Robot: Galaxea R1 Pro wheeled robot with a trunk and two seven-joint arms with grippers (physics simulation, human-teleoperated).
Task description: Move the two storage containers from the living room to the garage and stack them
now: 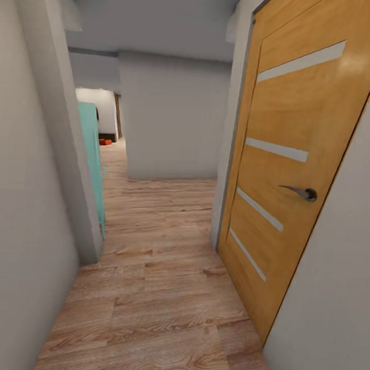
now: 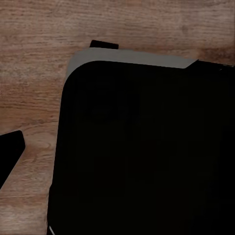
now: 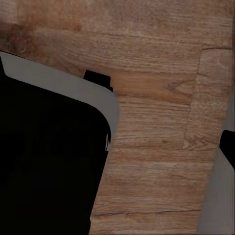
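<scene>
Storage containers (image 1: 105, 142): I see a small orange-red patch far down the hallway, on the wood-plank floor (image 1: 157, 292) in the room past the opening. It's too small to tell whether that's one box or both, or how they sit. That far room has a white wall and a dark vertical strip beside it (door frame or furniture, can't resolve it).

Nearer to me is a teal panel (image 1: 93, 158), upright against the left wall corner (image 1: 72, 163), beside the passage. A grey wall block (image 1: 175, 119) faces me at the end of this stretch, with the passage running past its left side.

On my right is an oak door (image 1: 295, 158) with four frosted strips and a dark lever handle (image 1: 303, 192), standing angled along the hallway. Pale wall on both sides close by.

Both wrist views look down on wood planks, with a black rounded body with a grey edge (image 2: 147, 147) (image 3: 49, 161) covering much of each. Small dark tips poke in at the frame edges, but I can't tell how either gripper's jaws stand, left or right. Nothing visibly held.
</scene>
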